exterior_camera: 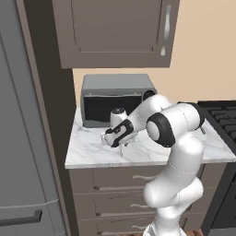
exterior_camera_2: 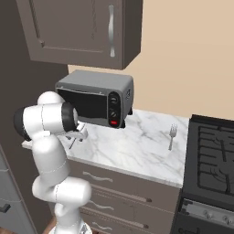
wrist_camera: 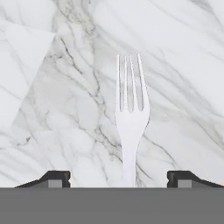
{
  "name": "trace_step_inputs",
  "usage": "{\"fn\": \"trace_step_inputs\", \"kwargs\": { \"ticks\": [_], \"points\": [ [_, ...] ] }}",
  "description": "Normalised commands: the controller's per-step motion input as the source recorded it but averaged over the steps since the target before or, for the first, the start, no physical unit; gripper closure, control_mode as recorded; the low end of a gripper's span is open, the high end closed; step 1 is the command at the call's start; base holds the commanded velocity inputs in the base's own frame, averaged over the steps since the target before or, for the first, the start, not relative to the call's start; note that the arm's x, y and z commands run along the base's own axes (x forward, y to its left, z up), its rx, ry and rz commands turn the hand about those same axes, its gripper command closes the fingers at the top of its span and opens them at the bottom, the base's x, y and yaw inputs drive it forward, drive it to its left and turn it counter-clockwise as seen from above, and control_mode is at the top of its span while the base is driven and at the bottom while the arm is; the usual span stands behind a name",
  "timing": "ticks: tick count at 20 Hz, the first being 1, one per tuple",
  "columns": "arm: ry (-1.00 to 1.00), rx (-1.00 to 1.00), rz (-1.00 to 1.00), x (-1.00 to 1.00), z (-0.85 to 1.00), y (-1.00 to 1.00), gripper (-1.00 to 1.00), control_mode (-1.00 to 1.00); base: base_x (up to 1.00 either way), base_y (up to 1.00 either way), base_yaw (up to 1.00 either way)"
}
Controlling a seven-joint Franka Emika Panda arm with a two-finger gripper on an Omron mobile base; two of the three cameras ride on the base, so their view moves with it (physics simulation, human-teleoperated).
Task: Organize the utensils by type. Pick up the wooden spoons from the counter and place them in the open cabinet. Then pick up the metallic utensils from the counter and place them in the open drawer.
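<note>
Fork (wrist_camera: 130, 118) lies between hand (wrist_camera: 118, 179) fingertips.

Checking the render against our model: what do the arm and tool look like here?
The arm is glossy white, made of rounded tube-like segments, with a black ring at the big joint and dark trim near the wrist. No cables show. The tool has two small dark fingertips with grey pads.
</note>
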Motion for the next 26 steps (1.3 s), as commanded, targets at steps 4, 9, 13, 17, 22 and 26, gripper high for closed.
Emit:
{"fn": "trace_step_inputs", "kwargs": {
  "ticks": [4, 9, 13, 17, 22, 26],
  "points": [
    [0.00, 0.00, -0.03, 0.00, -0.12, 0.08, 1.00, -1.00, 0.00, 0.00, 0.00],
    [0.00, 0.02, -0.04, 0.00, -0.15, 0.01, 1.00, -1.00, 0.00, 0.00, 0.00],
    [0.00, 0.14, 0.00, 0.00, -0.01, -0.03, 1.00, -1.00, 0.00, 0.00, 0.00],
    [0.01, 0.08, 0.00, -0.10, 0.30, 0.00, 1.00, -1.00, 0.00, 0.00, 0.00],
    [0.02, 0.00, 0.00, -0.09, 0.62, 0.00, 1.00, -1.00, 0.00, 0.00, 0.00],
    [0.05, -0.07, 0.00, -0.25, 0.62, 0.04, 1.00, -1.00, 0.00, 0.00, 0.00]
  ]
}}
